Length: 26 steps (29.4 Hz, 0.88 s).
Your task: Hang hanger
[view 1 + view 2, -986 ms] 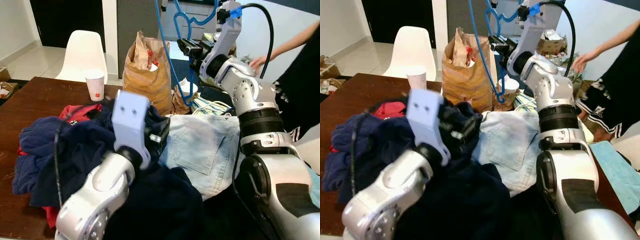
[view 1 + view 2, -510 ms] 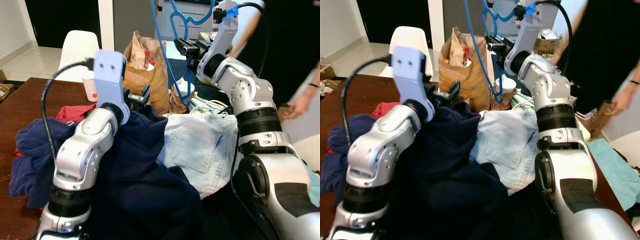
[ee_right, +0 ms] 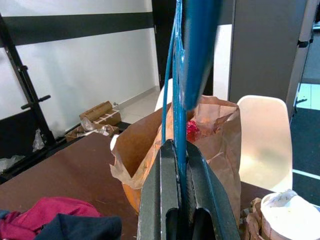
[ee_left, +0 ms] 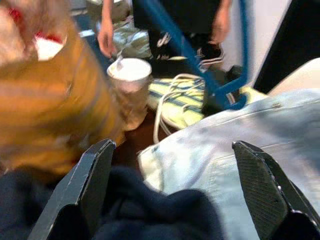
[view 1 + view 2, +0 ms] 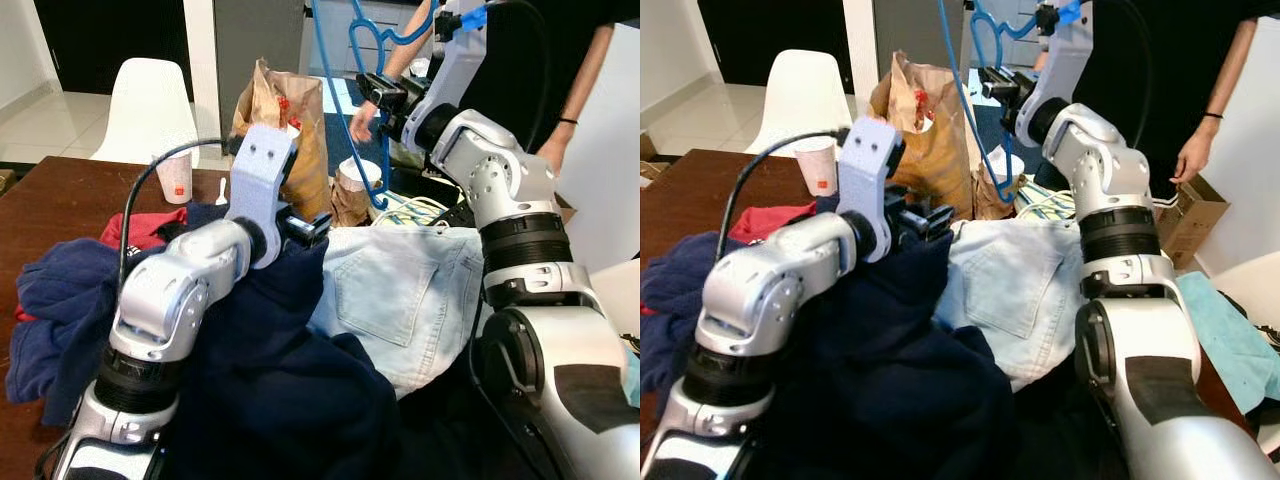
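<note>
Right claw [image 5: 383,92] clamped tight on the blue hanger [image 5: 330,110], up above the brown paper bag [image 5: 285,130] | left claw [image 4: 175,192] fingers spread wide over the navy garment [image 5: 290,380], near the bag | jeans [image 5: 400,300] beside it on the desk [image 5: 60,200]

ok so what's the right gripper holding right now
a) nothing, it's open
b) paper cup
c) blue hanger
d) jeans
c: the right gripper is shut on the thin frame of the blue hanger, raised above the table beside the brown paper bag.
</note>
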### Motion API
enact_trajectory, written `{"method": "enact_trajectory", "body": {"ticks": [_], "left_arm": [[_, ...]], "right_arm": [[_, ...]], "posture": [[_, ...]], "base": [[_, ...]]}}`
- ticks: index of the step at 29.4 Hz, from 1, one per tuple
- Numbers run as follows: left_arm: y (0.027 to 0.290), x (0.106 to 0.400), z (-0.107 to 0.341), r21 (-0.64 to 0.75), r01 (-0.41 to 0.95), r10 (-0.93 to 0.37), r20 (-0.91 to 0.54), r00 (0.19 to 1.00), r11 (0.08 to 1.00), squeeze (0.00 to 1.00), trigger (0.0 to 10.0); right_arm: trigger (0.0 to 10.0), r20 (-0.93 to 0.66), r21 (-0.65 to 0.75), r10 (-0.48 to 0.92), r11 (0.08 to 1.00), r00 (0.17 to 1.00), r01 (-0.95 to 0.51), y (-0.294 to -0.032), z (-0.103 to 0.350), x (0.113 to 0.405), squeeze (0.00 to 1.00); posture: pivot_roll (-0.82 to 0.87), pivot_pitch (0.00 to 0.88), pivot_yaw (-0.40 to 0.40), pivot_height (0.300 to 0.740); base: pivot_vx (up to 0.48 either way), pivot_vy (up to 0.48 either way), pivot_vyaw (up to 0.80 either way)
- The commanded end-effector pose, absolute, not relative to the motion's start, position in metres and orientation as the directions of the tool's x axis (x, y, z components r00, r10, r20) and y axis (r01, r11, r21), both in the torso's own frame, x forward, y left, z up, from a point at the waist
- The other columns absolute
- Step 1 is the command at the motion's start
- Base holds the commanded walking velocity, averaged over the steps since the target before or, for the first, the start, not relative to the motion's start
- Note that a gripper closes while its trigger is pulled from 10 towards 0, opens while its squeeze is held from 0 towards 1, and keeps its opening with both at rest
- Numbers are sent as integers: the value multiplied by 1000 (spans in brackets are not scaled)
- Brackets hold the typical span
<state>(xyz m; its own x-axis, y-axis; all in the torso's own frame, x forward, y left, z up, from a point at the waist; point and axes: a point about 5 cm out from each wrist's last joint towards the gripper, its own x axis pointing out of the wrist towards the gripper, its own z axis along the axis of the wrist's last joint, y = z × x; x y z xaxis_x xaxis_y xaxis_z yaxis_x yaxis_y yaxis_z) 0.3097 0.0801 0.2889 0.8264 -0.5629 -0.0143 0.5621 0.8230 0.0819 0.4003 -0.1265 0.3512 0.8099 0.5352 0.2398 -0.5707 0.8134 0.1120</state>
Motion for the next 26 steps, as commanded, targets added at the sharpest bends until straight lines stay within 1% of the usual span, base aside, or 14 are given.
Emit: {"method": "enact_trajectory", "body": {"ticks": [1, 4, 5, 6, 7, 8, 10, 12, 13, 17, 20, 22, 25, 26], "left_arm": [[69, 302, 297, 71, 606, -606, -20, 795, 792, 0, 10000], [66, 299, 298, 51, 610, -609, -42, 792, 791, 0, 10000], [65, 299, 297, 16, 591, -589, -61, 806, 807, 0, 10000], [65, 299, 297, 16, 591, -589, -61, 806, 807, 0, 10000], [63, 301, 294, -46, 569, -571, -81, 817, 821, 0, 10000], [59, 302, 291, -137, 555, -569, -93, 817, 820, 0, 10000], [59, 302, 291, -137, 555, -569, -93, 817, 820, 0, 10000], [49, 304, 287, -267, 546, -587, -108, 802, 794, 0, 10000], [46, 305, 287, -301, 533, -586, -120, 801, 791, 0, 10000], [46, 307, 285, -335, 491, -563, -161, 811, 804, 0, 10000], [49, 307, 280, -352, 440, -530, -223, 818, 826, 0, 10000], [49, 307, 280, -352, 440, -530, -223, 818, 826, 0, 10000], [47, 304, 269, -376, 409, -530, -312, 789, 831, 0, 10000], [47, 304, 269, -376, 409, -530, -312, 789, 831, 0, 10000]], "right_arm": [[10000, 253, 102, 518, 826, 817, -555, -132, 358, 400, 0], [10000, 254, 100, 515, 828, 819, -552, -133, 359, 400, 0], [10000, 255, 99, 513, 830, 820, -550, -134, 360, 400, 0], [10000, 255, 99, 513, 830, 820, -550, -134, 360, 400, 0], [10000, 255, 97, 512, 831, 820, -548, -134, 360, 400, 0], [10000, 256, 94, 510, 833, 821, -546, -135, 360, 400, 0], [10000, 256, 94, 510, 833, 821, -546, -135, 360, 400, 0], [10000, 260, 89, 505, 836, 823, -541, -137, 362, 400, 0], [10000, 262, 86, 501, 839, 825, -537, -139, 363, 400, 0], [10000, 267, 81, 495, 843, 827, -531, -142, 365, 399, 0], [10000, 266, 80, 491, 846, 830, -527, -143, 365, 400, 0], [10000, 266, 80, 491, 846, 830, -527, -143, 365, 400, 0], [10000, 263, 81, 491, 846, 830, -526, -142, 365, 400, 0], [10000, 263, 81, 491, 846, 830, -526, -142, 365, 400, 0]], "posture": [[17, 0, -92, 740], [17, 0, -91, 740], [17, 0, -89, 740], [17, 0, -89, 740], [17, 0, -87, 740], [16, 0, -86, 740], [16, 0, -86, 740], [7, 0, -78, 740], [7, 0, -78, 740], [5, 0, -74, 740], [6, 0, -71, 740], [6, 0, -71, 740], [12, 0, -69, 740], [12, 0, -69, 740]], "base": [[0, 0, 0], [0, 0, 0], [0, 0, 0], [0, 0, 0], [0, 0, 0], [0, 0, 0], [0, 0, 0], [0, 0, 0], [0, 0, 0], [0, 0, 0], [0, 0, 0], [0, 0, 0], [0, 0, 0], [0, 0, 0]]}}
